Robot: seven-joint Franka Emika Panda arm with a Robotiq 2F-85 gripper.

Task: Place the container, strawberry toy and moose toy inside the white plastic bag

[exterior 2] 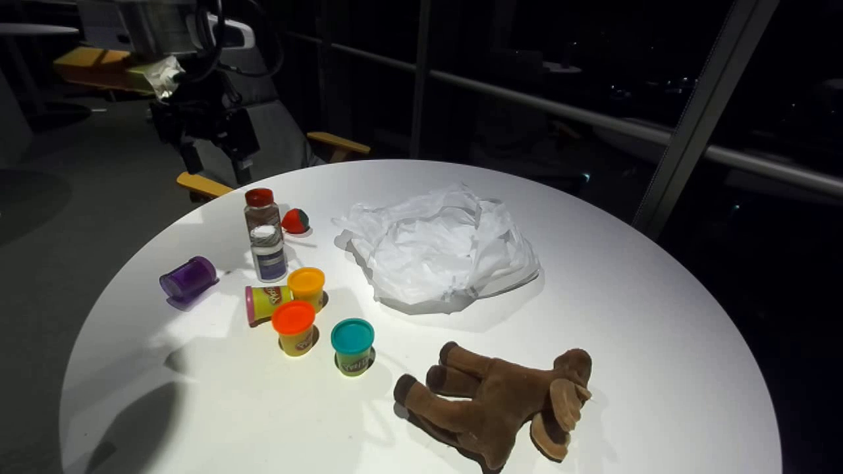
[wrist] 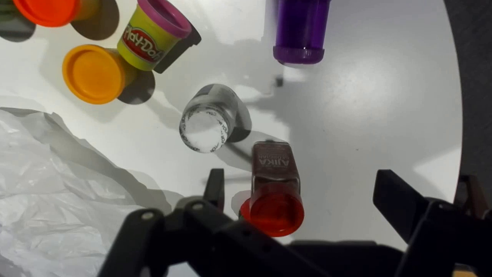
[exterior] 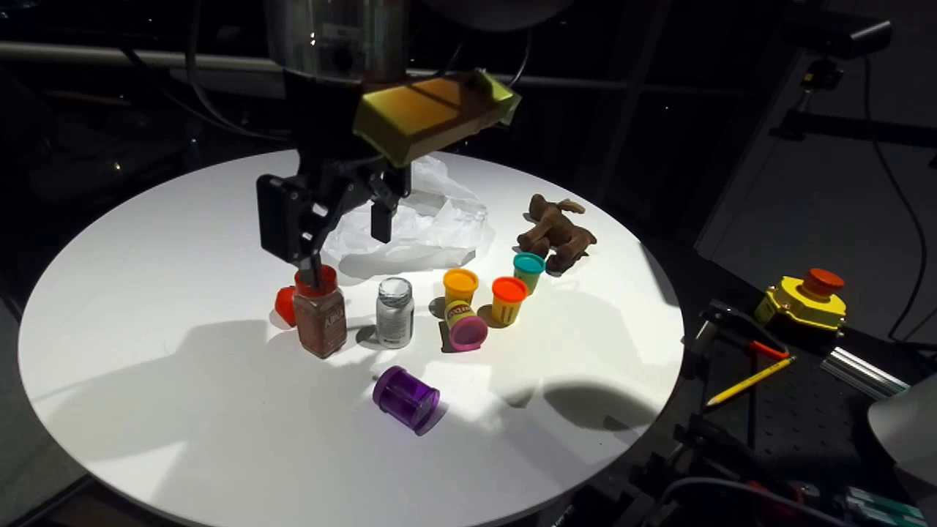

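Note:
Over the table my gripper (wrist: 302, 190) stands open with nothing held. In the wrist view a red-lidded spice jar (wrist: 273, 165) shows between the fingers, closer to the left one; an exterior view shows the gripper (exterior 2: 217, 166) above and apart from it. The strawberry toy (exterior 2: 296, 221), red with a dark green end, lies beside the jar, mostly hidden behind it in the wrist view (wrist: 245, 209). A brown moose toy (exterior 2: 500, 395) lies on its side. The white plastic bag (exterior 2: 448, 250) is spread out, crumpled. Several tubs and jars are here; which one is the container, I cannot tell.
A small bottle (exterior: 395, 322) with a pale top stands near the jar. Several Play-Doh tubs, including a teal one (exterior 2: 353, 345) and a tipped pink-lidded one (exterior: 466, 327), sit between bag and purple cylinder (exterior: 406, 399). The round table's edge (wrist: 459, 115) shows at right in the wrist view.

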